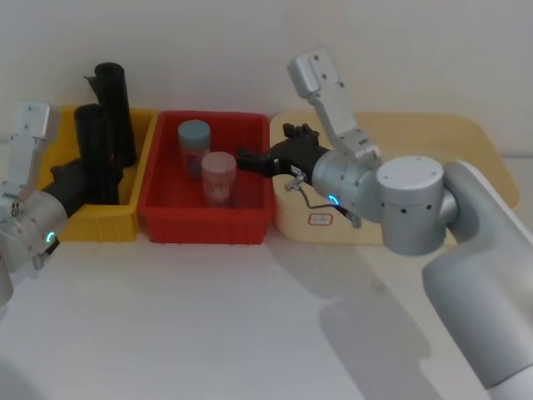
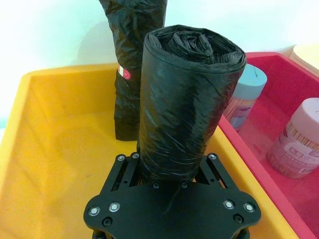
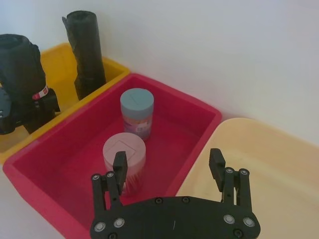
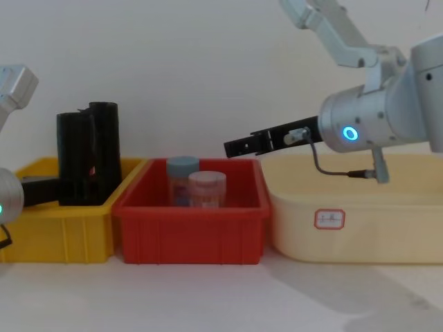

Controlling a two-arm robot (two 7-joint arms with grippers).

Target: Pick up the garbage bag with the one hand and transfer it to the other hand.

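The left pincer (image 2: 168, 169), on the arm with the green-cyan ring, is closed around the lower part of the garbage bag (image 2: 187, 99), a thick black roll standing upright in the yellow bin (image 2: 60, 149) at the left of the surface (image 1: 208, 333). Whether the roll's base touches the bin floor cannot be told, since the pincer hides it. A second black roll (image 1: 117, 108) stands just beyond it, farther back in the same bin. To the right sits a red bin (image 1: 208, 225) holding a teal-lidded jar (image 1: 194, 142) and a pink-lidded jar (image 1: 219, 177), and right of that a cream bin (image 4: 360, 235). The right pincer (image 3: 167, 164), on the blue-ringed arm, hangs in the air with its fingers spread wide and nothing between them, over the right edge of the red bin, pointing left toward the roll. The step in hand looks like the right arm's approach for the hand-over. To do it well, the left arm should probably hold the roll still, keeping it upright, while the right pincer comes left above the jars to grip it. Because the hold is low, most of the roll stands free above it, which leaves room for the right pincer to close there. The plastic looks slick and soft, so a firm squeeze and slow travel seem wise, and the left should let go only once the right has closed.
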